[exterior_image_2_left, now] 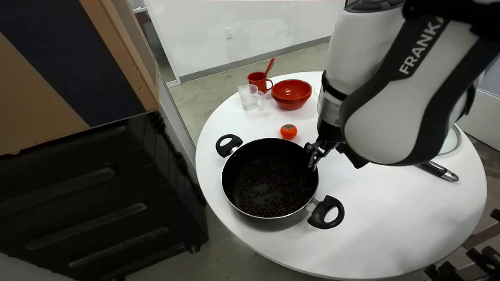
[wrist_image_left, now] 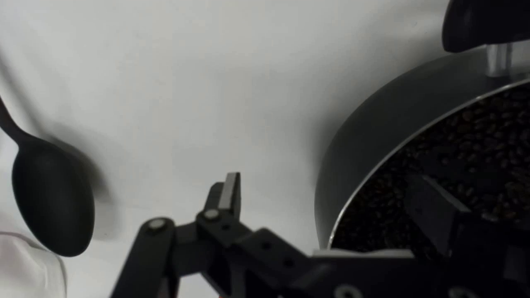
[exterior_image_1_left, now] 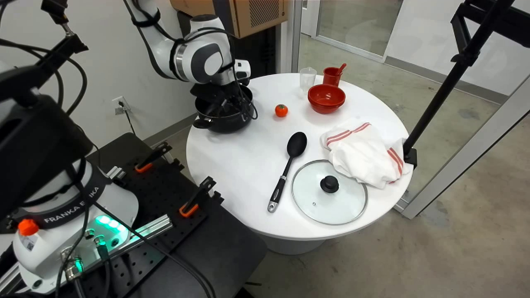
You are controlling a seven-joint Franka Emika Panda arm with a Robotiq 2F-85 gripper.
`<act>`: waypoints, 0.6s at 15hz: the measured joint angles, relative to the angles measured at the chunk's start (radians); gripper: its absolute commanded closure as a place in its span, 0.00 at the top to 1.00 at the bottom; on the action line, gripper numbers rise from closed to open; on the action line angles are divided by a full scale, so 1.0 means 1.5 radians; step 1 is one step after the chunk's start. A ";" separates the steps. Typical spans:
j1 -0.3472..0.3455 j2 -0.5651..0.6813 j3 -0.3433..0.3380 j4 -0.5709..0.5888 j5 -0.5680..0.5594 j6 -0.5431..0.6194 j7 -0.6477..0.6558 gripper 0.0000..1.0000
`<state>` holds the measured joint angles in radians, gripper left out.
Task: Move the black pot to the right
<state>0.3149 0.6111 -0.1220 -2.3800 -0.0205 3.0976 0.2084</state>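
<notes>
I have the hand (wrist_image_left: 325, 182) at the rim of the black pot (exterior_image_2_left: 273, 223), fingers apart, one either side; the pot sits near the edge of the table (exterior_image_2_left: 390, 230). I judge that gripping and shifting it right both remain to do. Dark beans (exterior_image_2_left: 273, 205) lie across its floor, and the red mug (exterior_image_2_left: 258, 81) holds a red utensil (exterior_image_2_left: 269, 67).

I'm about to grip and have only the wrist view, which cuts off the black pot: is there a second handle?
Observer: Yes. In an exterior view the black pot has a second handle, across the rim from the one you see.
Operator: How close is the table edge?
Observer: Close. The pot sits near the edge of the white table, on the side by the black case.
Operator: Anything standing elsewhere on the table?
Observer: A clear measuring cup stands beside a red mug.
</notes>
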 measured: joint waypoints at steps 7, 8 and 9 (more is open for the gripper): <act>0.007 0.012 0.010 0.000 0.064 0.000 0.046 0.55; 0.007 0.014 0.010 0.000 0.069 0.000 0.050 0.46; 0.007 0.016 0.010 0.000 0.072 0.001 0.054 0.39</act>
<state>0.3247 0.6355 -0.1067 -2.3799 0.0879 3.0986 0.2901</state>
